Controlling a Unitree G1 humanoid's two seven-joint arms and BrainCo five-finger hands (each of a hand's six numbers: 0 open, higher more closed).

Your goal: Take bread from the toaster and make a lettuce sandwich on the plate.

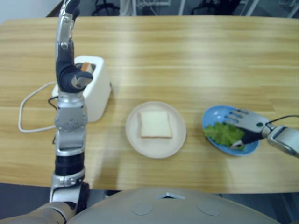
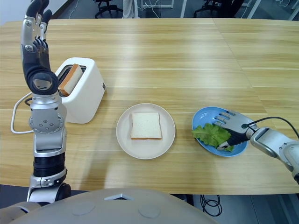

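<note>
Right hand (image 2: pixel 236 127) open on lettuce (image 2: pixel 211 134); left hand (image 1: pixel 65 53) raised, uncurled, empty, partly hiding toaster (image 1: pixel 99 88)

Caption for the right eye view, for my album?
Robot's right hand rests on lettuce in the blue dish; a bread slice lies on the plate.

Table (image 2: pixel 187 56): I log pale wood, smooth, satin, visible grain. Toaster (image 2: pixel 86 95): white smooth plastic, slight sheen. Plate (image 2: pixel 168 135): cream, matt. Dish (image 2: pixel 201 119): blue, glossy. Lettuce (image 2: pixel 212 134): crinkled. Left hand (image 2: pixel 36 46): grey metal, black plastic.
</note>
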